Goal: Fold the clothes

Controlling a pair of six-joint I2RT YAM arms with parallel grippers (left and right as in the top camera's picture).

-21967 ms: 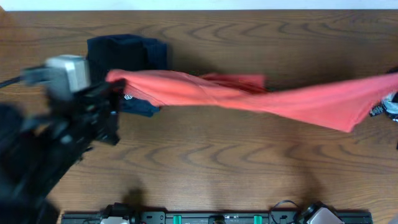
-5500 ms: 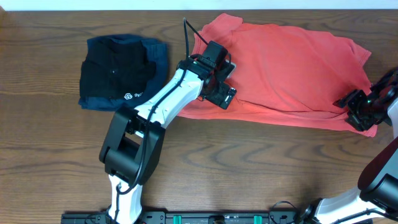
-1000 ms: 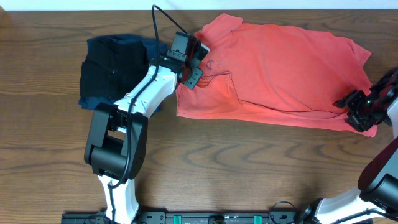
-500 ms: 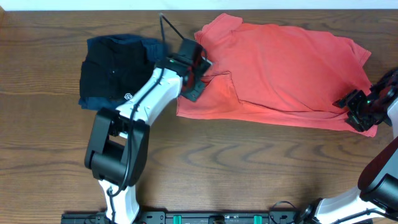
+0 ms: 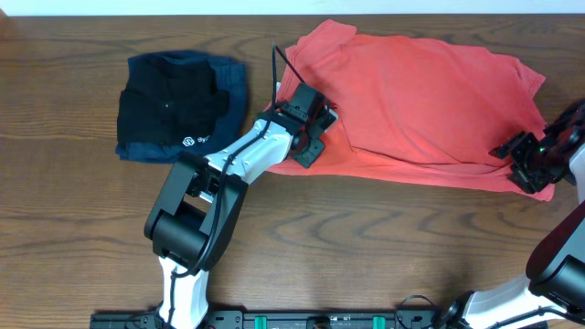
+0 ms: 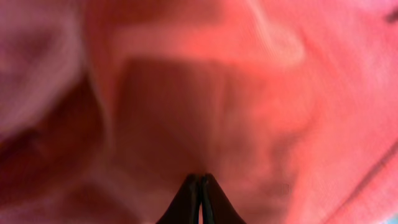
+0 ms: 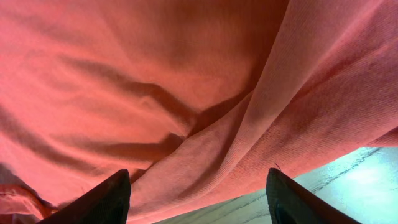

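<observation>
The clothes (image 5: 430, 100), a coral-red T-shirt, lie spread across the back right of the table. My left gripper (image 5: 313, 131) sits on the shirt's left part, next to a folded-over flap. In the left wrist view its tips (image 6: 199, 179) are pressed together over the blurred red fabric (image 6: 249, 93) that fills the frame. My right gripper (image 5: 528, 164) rests at the shirt's front right corner. Its fingers (image 7: 109, 199) stand wide apart over creased red cloth (image 7: 186, 93), with bare table (image 7: 348, 180) beside the hem.
A folded black garment with a small white logo (image 5: 169, 110) lies on a folded navy one (image 5: 233, 78) at the back left, close to my left arm. A black rail (image 5: 320, 320) runs along the front edge.
My left gripper has moved right and toward the front, from the shirt's left edge further onto the cloth. The right arm has come down and its gripper has opened.
</observation>
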